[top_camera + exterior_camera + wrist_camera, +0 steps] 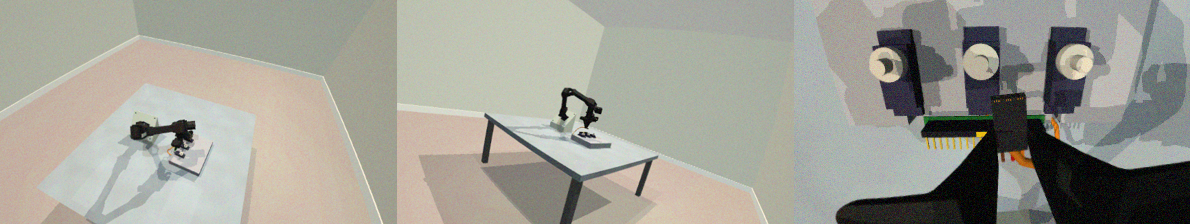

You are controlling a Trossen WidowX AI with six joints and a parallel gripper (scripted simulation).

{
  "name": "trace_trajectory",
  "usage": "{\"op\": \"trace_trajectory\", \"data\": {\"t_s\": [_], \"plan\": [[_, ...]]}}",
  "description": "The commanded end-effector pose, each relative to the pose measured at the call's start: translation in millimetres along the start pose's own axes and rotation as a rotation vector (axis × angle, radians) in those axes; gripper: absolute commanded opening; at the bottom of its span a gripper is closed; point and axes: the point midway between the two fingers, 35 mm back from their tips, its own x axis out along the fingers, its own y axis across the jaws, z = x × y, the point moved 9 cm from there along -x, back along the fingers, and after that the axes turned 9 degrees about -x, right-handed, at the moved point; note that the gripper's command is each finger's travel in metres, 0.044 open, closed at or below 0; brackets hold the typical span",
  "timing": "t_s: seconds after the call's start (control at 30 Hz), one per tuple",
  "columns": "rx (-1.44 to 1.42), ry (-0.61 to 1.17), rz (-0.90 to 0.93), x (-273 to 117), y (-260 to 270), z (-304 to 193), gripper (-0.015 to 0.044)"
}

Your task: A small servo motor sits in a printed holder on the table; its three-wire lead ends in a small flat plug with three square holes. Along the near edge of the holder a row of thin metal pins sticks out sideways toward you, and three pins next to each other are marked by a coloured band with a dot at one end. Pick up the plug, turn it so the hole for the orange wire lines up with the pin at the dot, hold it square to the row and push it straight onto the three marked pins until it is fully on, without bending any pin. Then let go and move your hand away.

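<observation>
My gripper (175, 147) (586, 128) (1011, 135) is shut on the black plug (1009, 112). The plug's face with small orange-gold marks points away from the fingers, toward the servos. The plug is above the black pin row (949, 129) in the wrist view and hides its right part. Gold pins (948, 143) stick out toward the fingers on the left; a bit of yellow band (981, 134) shows beside the left finger. The dot and marked pins are hidden. The orange lead (168, 150) (577, 130) (1023, 160) runs from the plug's rear; brown and red wire ends show.
Three dark blue servos with cream horns, left (899, 92), middle (980, 95) and right (1066, 90), stand beyond the pin row. They sit on the pale holder slab (202, 161) (599, 146). The arm's pale base block (154, 124) (571, 120) stands behind on the table (213, 117) (562, 151).
</observation>
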Motion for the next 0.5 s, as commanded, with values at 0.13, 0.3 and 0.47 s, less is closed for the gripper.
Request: {"op": "trace_trajectory", "data": {"t_s": [0.13, 0.3, 0.47], "plan": [[0.035, 0.007, 0.003, 2.5, 19.4, -33.1, 0.0000], [0.053, 0.009, 0.000, 4.7, 29.1, -53.5, 0.0000], [0.072, 0.011, -0.004, 8.0, 37.4, -74.5, 0.0000]]}}
